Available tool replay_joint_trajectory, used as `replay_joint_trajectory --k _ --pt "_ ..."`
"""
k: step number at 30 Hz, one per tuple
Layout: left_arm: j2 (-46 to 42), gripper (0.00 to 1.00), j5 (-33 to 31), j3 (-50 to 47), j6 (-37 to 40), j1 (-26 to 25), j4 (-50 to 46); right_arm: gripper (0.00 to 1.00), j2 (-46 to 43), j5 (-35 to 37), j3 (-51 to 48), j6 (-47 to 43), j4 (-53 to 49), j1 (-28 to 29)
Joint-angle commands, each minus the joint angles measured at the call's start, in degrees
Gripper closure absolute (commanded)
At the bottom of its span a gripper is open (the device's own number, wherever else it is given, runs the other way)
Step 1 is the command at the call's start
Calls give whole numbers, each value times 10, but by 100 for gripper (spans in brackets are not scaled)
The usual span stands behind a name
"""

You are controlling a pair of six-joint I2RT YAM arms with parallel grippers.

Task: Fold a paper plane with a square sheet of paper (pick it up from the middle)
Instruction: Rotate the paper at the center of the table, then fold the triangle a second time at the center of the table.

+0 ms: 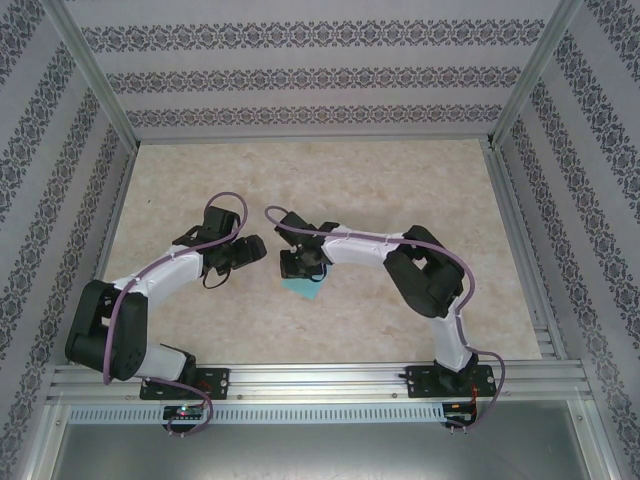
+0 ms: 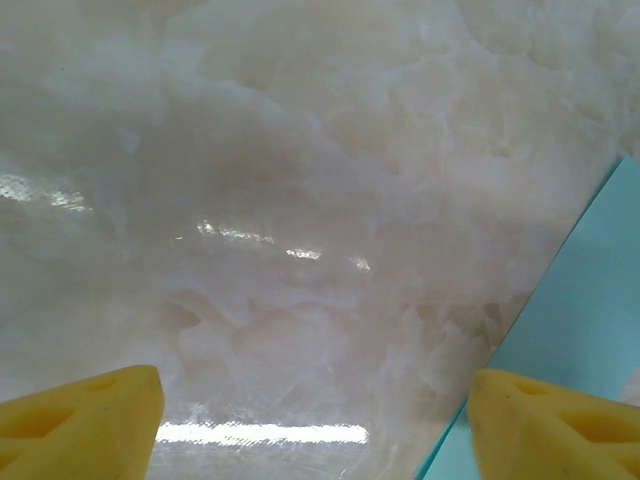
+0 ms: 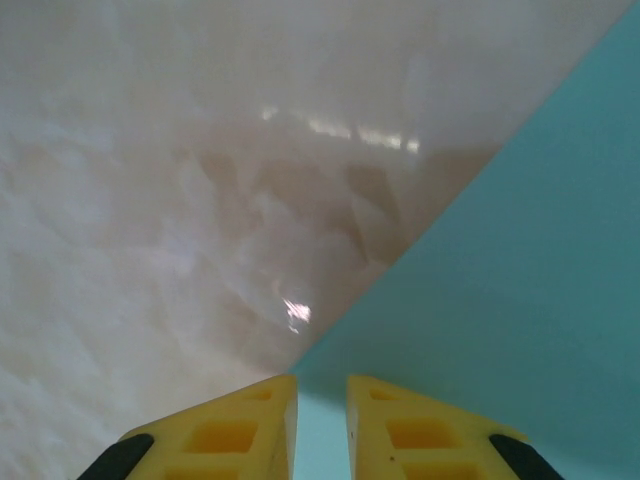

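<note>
The square sheet of paper [image 1: 304, 289] is teal-blue and lies flat on the marble table, just in front of my right gripper [image 1: 300, 268]. In the right wrist view the sheet [image 3: 520, 250] covers the right half, one corner reaching the left fingertip. My right gripper [image 3: 322, 385] stands over that corner, jaws a narrow gap apart; flat teal shows through the gap and nothing is pinched. My left gripper [image 2: 315, 390] is wide open over bare table. Its right finger [image 2: 540, 425] overlaps the sheet's edge [image 2: 590, 300]. From above, the left gripper [image 1: 254, 250] sits just left of the paper.
The pale marble tabletop [image 1: 330, 190] is ringed by patterned walls [image 1: 300, 75] and aluminium posts. A metal rail [image 1: 320, 378] with both arm bases runs along the near edge. Both arms bend toward the table's middle, their wrists close together.
</note>
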Motion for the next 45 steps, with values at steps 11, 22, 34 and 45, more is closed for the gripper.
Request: replay_joint_trajectory --k 11,22,34,45 --pt "35 11 52 30 32 7 11 78 -78 -75 -69 -223 -76 -56" --pt "63 3 143 34 40 -5 19 60 -139 98 -83 6 48 -92" --pt "80 15 196 48 9 -66 27 58 -30 121 -5 40 29 -121" --pt "110 18 211 67 -37 -124 17 57 17 81 -14 24 21 -149"
